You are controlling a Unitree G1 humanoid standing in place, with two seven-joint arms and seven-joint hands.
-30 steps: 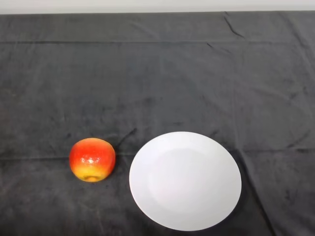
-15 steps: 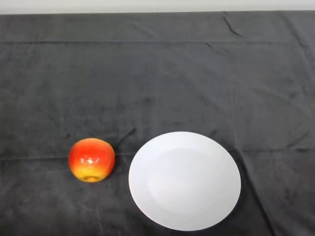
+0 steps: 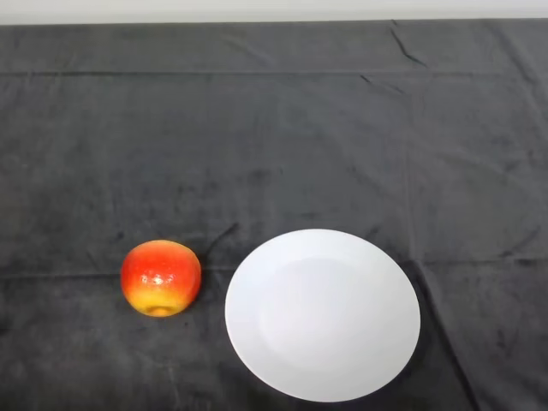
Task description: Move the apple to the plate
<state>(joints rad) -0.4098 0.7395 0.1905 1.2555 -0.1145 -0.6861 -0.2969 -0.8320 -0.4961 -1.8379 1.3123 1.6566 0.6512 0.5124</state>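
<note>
Nearest, one white plate (image 3: 322,314) lies where it lay a moment ago, its lower rim seemingly just touching the view's bottom edge, with one red-yellow apple (image 3: 161,277) just beside it on the left, not touching and likewise unmoved. Beyond them the dark cloth (image 3: 274,137) covers the bench to its far edge.

A staged test bench is indicated: a table (image 3: 274,128) draped in dark cloth, backed by a plain pale wall (image 3: 274,8).
</note>
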